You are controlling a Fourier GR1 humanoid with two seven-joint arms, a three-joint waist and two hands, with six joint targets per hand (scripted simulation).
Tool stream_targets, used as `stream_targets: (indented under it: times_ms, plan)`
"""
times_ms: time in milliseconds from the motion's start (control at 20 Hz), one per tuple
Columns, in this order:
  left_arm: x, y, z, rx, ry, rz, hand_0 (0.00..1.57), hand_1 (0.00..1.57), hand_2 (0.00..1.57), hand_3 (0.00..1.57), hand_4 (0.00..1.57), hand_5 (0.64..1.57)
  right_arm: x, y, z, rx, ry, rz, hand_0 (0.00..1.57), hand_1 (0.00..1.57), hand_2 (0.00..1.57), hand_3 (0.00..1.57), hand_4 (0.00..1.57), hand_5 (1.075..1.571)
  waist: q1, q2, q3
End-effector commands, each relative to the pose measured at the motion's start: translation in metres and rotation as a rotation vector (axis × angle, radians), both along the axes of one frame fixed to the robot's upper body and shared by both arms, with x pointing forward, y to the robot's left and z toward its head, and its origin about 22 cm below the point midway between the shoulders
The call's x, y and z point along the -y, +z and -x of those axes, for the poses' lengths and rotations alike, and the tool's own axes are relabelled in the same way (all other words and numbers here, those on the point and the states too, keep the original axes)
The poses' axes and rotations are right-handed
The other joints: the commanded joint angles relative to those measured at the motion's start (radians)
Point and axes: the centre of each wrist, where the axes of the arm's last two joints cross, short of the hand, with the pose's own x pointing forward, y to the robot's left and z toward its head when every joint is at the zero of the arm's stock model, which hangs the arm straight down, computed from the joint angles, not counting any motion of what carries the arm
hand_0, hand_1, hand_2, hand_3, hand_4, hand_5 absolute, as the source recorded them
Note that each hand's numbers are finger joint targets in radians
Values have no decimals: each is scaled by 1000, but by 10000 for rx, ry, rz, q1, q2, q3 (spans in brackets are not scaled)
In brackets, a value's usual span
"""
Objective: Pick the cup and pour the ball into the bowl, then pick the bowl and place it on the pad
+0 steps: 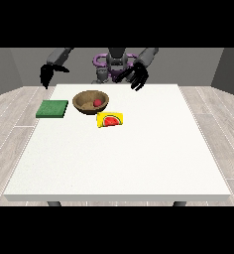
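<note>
White table [139,158], robot behind. Green pad [52,109] at view's left. Brown bowl [91,102] beside pad, red ball [96,102] inside. Yellow cup [110,119] on side, touching bowl's near rim. Hand at view's right [138,77] raised behind bowl, fingers spread, empty. Hand at view's left [45,75] above table's far corner, behind pad, fingers straight, hanging down.

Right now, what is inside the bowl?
A red ball lies inside the wooden bowl, toward the side facing the cup, which lies on its side. The near wall hides a little of the bowl's floor, so anything small there cannot be seen.
</note>
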Motion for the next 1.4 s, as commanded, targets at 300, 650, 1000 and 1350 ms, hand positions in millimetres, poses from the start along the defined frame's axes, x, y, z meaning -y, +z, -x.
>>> stream_targets:
  times_ms: [300, 650, 1000, 1350]
  plan:
    - [-51, -45, 50, 409, -2618, 5127, 0, 0, 0, 0, 0, 1564, -68, -23, -6, -248, -1074, -272, 0, 0, 0, 0, 309, 1570, 1204, 403, 181]
    - [-117, -36, 40, 868, -2438, 5194, 0, 0, 0, 0, 0, 1564, -89, -29, -24, -174, -1119, -426, 0, 0, 0, 0, 285, 1567, 803, 600, 199]
    - [-120, -22, 41, 643, -2764, 5064, 0, 0, 0, 0, 0, 1565, -81, -42, -40, -561, -1326, -411, 0, 0, 0, 0, 194, 1561, 929, 684, 203]
    - [-107, -18, 45, 768, -2876, 5021, 0, 0, 0, 0, 0, 1566, -113, -62, -42, -457, -1179, -377, 0, 0, 0, 0, 126, 1562, 1040, 799, 204]
